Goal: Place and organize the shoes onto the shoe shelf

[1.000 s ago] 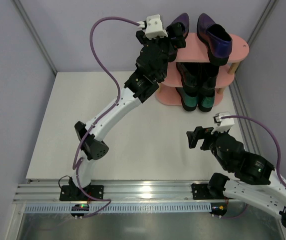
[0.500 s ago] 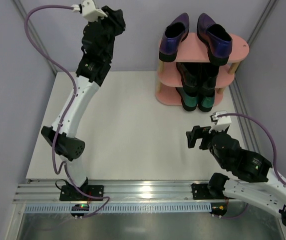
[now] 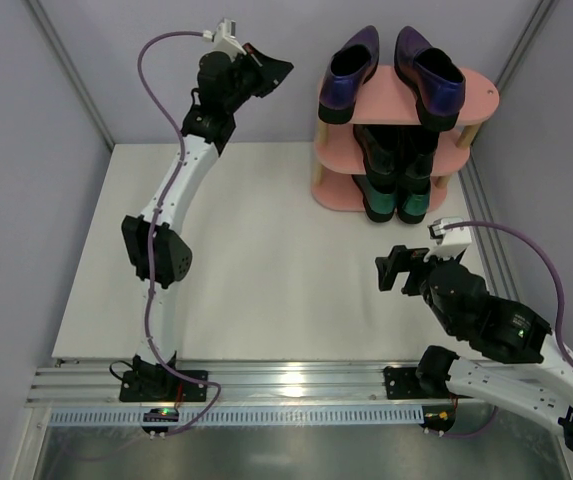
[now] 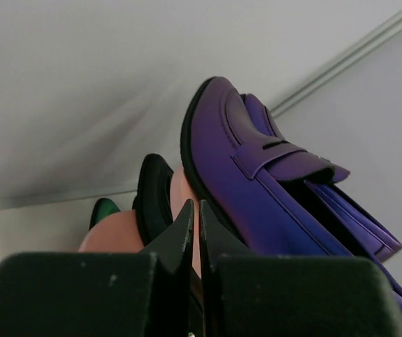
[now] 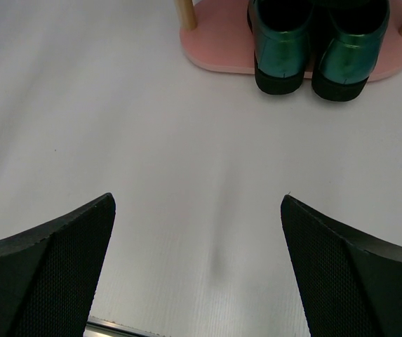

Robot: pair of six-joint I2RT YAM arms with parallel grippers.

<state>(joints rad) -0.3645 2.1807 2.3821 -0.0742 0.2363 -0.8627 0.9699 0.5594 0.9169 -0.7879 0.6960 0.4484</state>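
Observation:
The pink shoe shelf stands at the back right of the table. Two purple shoes lie on its top board, black shoes on the middle one, green shoes at the bottom. My left gripper hangs high, left of the shelf and apart from it, shut on nothing. In the left wrist view its tips point at a purple shoe, with a black shoe below. My right gripper stands open over bare table, and its view shows the green shoes.
Grey walls with metal posts close in the table at the back and both sides. A pale wooden post rises from the shelf's base board. The arm bases sit on a rail at the near edge.
My left gripper let go of the left purple shoe on the top board, pulled away to the upper left, then came partway back and shut. The right arm hardly moved.

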